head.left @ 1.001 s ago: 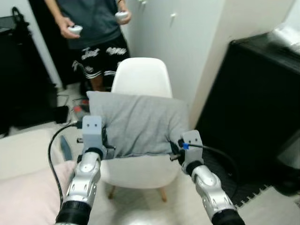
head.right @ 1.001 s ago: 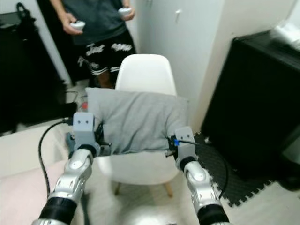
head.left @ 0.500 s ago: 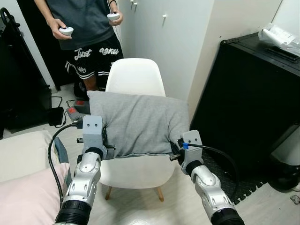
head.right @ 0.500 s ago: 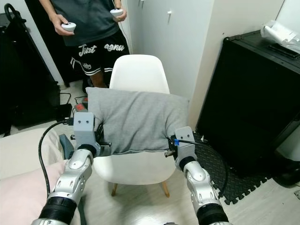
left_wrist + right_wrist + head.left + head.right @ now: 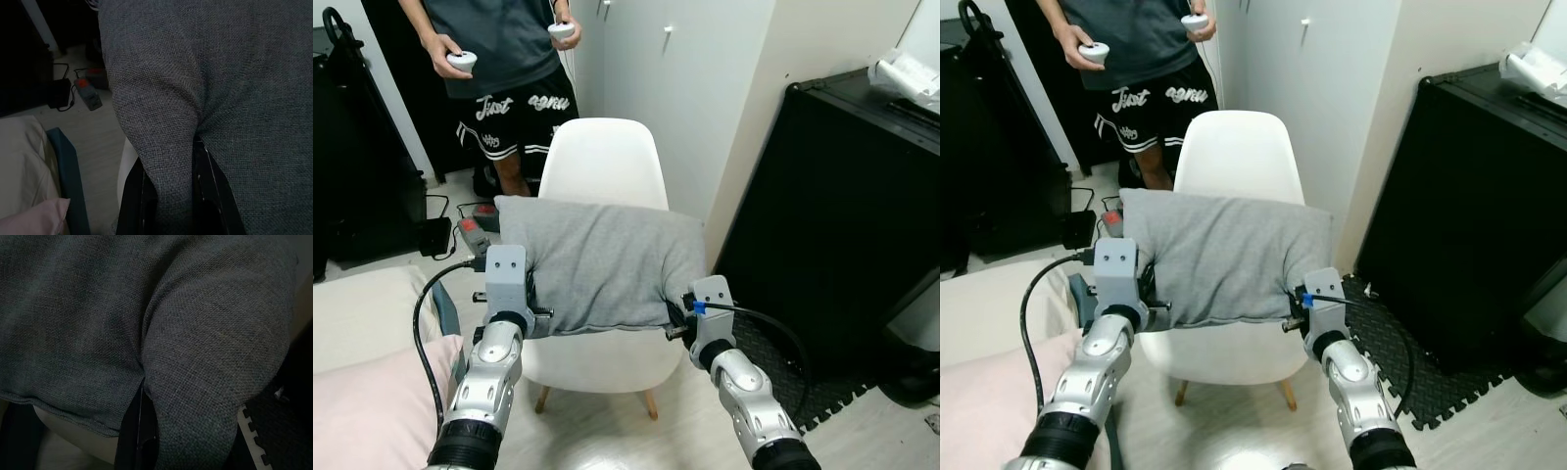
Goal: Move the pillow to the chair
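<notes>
You are holding a grey pillow [image 5: 602, 259] in the air between both arms, directly above the seat of a white chair [image 5: 604, 162]. The left gripper [image 5: 168, 196] is clamped on the pillow's left end, a fold of fabric pinched between its black fingers [image 5: 133, 198]. The right gripper [image 5: 142, 431] is clamped on the right end the same way, with cloth bulging around it. The pillow hangs level and wide, covering the lower part of the chair's backrest; it does not appear to touch the seat yet. Beyond the chair a person [image 5: 504, 59] stands holding two controllers, and a black cabinet [image 5: 842, 215] sits to the chair's right.

To finish well, you should lower both arms together so the pillow stays level, and keep it centred over the seat. Let its underside settle on the seat before you release. Free both ends at the same time, so neither corner drags it off the chair's front edge.
</notes>
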